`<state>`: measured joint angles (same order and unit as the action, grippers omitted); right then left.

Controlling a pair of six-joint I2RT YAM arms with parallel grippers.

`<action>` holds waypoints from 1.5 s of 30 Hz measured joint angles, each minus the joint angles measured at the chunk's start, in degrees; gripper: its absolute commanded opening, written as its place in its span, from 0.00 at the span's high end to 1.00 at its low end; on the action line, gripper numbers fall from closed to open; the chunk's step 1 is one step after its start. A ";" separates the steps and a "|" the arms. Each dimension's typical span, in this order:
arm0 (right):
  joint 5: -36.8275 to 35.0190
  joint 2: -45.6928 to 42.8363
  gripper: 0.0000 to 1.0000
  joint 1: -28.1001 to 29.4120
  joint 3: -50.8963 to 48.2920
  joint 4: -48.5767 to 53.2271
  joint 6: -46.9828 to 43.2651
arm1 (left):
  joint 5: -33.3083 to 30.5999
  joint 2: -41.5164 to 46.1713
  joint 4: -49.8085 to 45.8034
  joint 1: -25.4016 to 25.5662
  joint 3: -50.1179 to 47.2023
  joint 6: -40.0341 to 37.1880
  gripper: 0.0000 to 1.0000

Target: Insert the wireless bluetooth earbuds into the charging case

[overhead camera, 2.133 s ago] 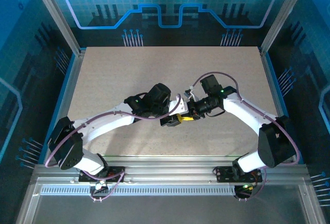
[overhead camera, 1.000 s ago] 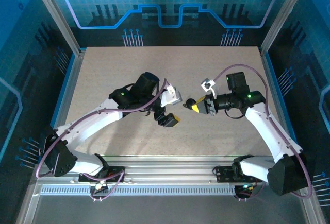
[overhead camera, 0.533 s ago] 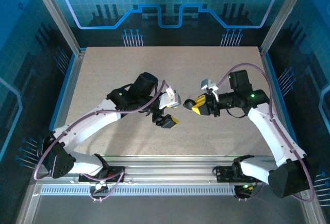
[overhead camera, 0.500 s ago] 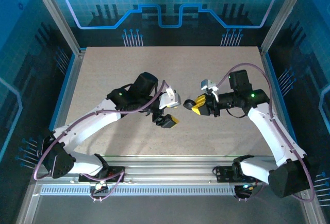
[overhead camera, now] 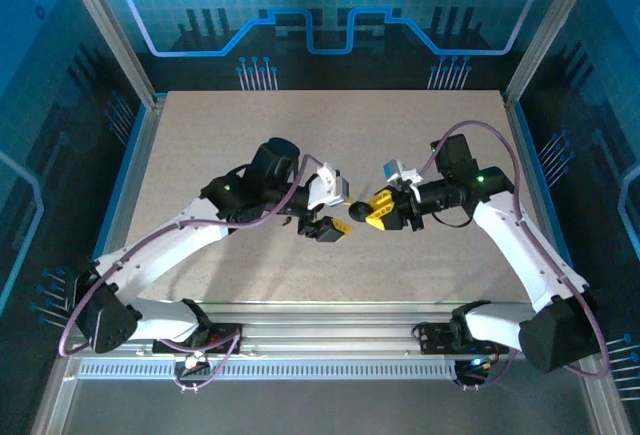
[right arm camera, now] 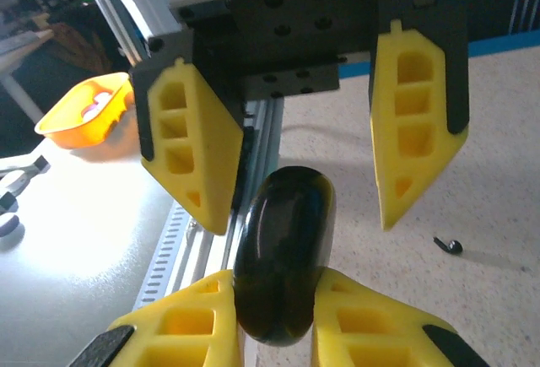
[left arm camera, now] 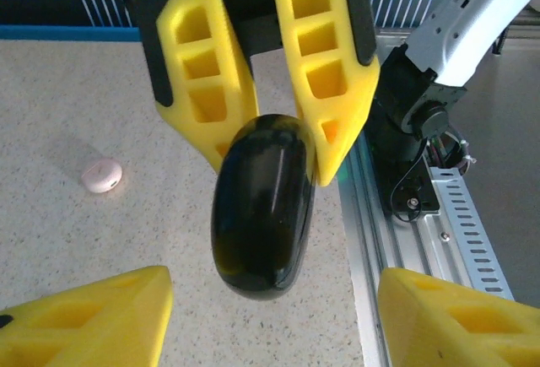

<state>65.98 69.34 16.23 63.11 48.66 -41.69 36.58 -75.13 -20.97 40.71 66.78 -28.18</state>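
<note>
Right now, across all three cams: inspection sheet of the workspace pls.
Surface: speckled beige table, no damage seen.
Job's things: black charging case held on edge above the table; one dark earbud loose on the table.
Clutter: small pink object on the table.
Grippers: right gripper shut on the case; left gripper open, one finger on either side of the case.
Cables: purple cables loop along both arms, away from the fingers.
Surroundings: aluminium rail at the near edge; orange bowl off the table beyond the rail; blue patterned panels around the cell.
</note>
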 measured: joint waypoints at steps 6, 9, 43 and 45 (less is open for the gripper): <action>4.28 0.52 0.80 -0.15 0.00 -0.11 -1.11 | 2.08 0.70 5.53 0.00 -2.95 3.69 0.41; 5.81 0.33 0.80 -0.55 0.00 -0.37 -0.92 | 2.93 1.51 8.59 0.00 -4.44 5.73 0.41; 7.28 -1.31 0.80 -0.79 1.14 -9.05 9.20 | 5.86 4.63 35.87 -0.48 -13.99 21.46 0.65; 7.41 -1.22 0.80 -0.79 1.14 -9.44 9.60 | 5.97 4.50 36.37 -0.48 -13.99 22.16 0.67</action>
<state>73.38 68.12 15.44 64.25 39.22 -32.10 42.54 -70.63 15.40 40.23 52.80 -6.02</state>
